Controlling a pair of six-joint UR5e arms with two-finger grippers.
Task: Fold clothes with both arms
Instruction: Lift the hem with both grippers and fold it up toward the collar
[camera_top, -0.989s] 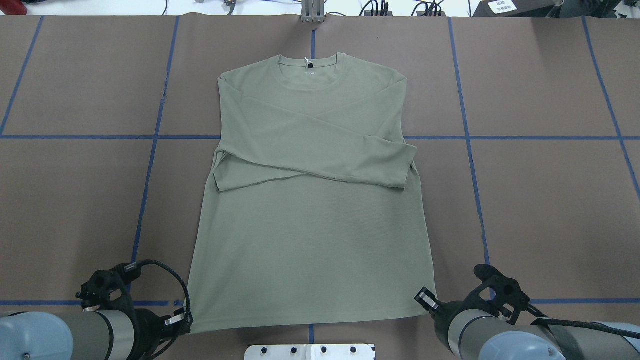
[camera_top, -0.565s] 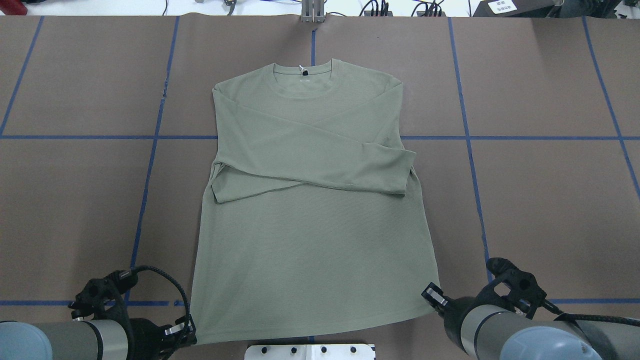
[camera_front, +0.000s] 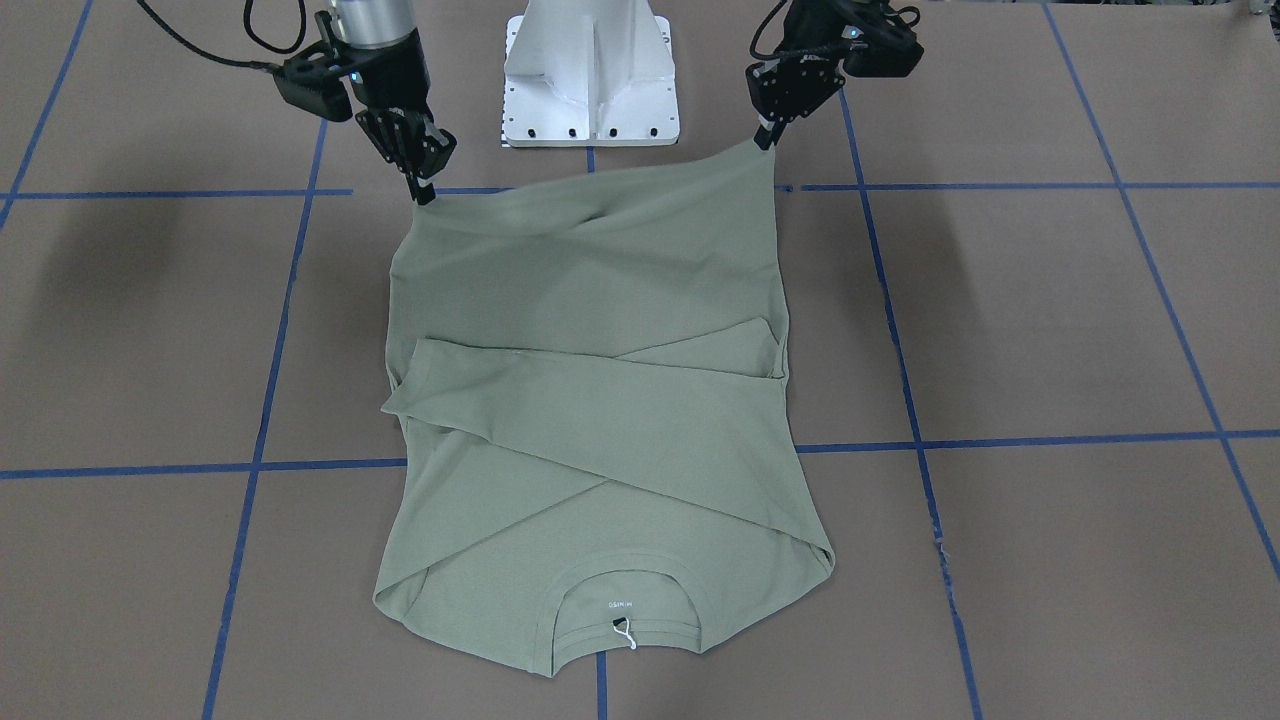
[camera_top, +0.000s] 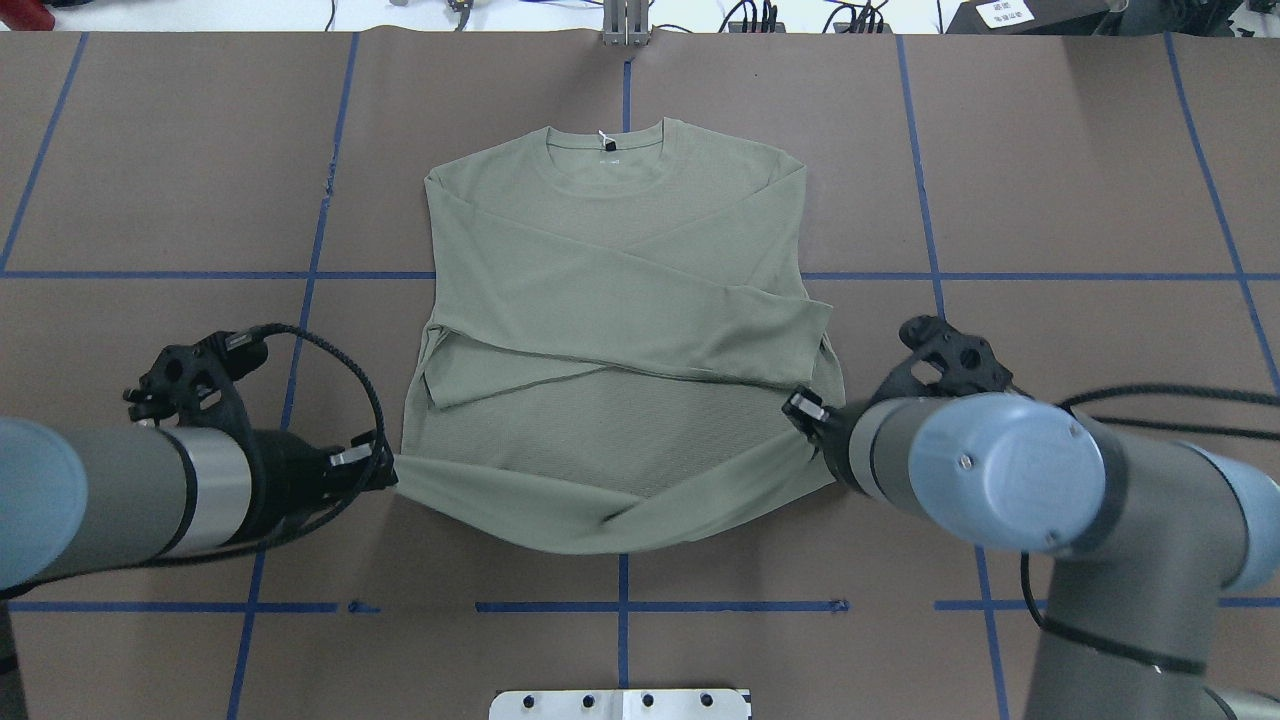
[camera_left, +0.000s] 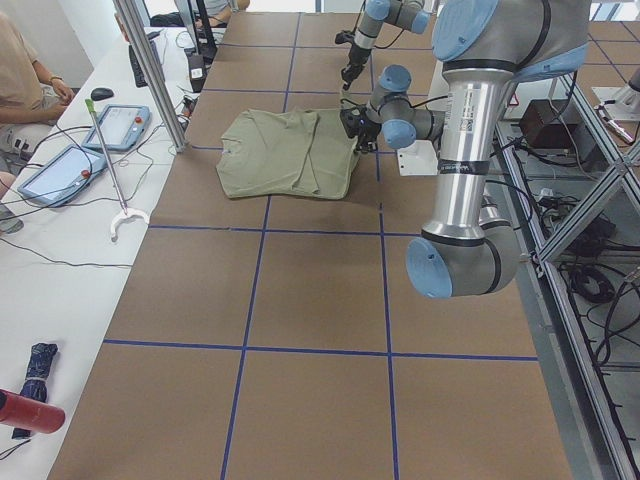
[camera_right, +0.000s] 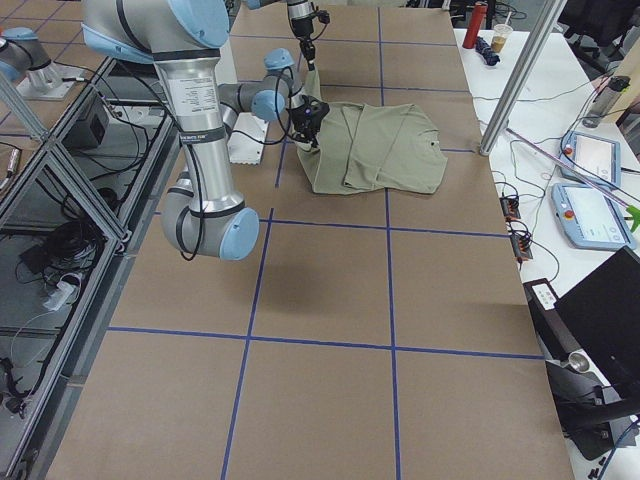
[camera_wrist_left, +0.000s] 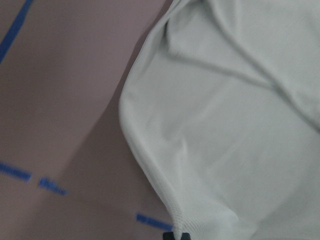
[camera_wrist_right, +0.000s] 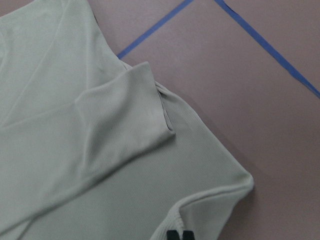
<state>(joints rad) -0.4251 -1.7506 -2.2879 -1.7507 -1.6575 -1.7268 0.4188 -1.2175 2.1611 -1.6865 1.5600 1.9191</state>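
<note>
The sage-green shirt (camera_top: 620, 300) lies face up on the brown table, collar and white neck tag (camera_top: 603, 137) at the far side, both sleeves crossed over the chest. My left gripper (camera_top: 390, 478) is shut on the hem's left corner. My right gripper (camera_top: 808, 425) is shut on the hem's right corner. The hem is lifted off the table and sags between them. In the front-facing view the left gripper (camera_front: 768, 140) and right gripper (camera_front: 425, 192) hold the raised hem of the shirt (camera_front: 600, 420). Both wrist views show hem fabric (camera_wrist_left: 225, 125) (camera_wrist_right: 100, 150) at the fingertips.
The white pedestal base (camera_top: 620, 703) stands at the near table edge. Blue tape lines (camera_top: 150, 274) grid the brown table. In the left side view, a side bench with tablets (camera_left: 115, 125) and a seated person sits beyond the collar end.
Both grippers have lifted the hem corners off the table and carried them away from the robot, toward the collar. The lower body of the shirt now hangs raised and sagging.
</note>
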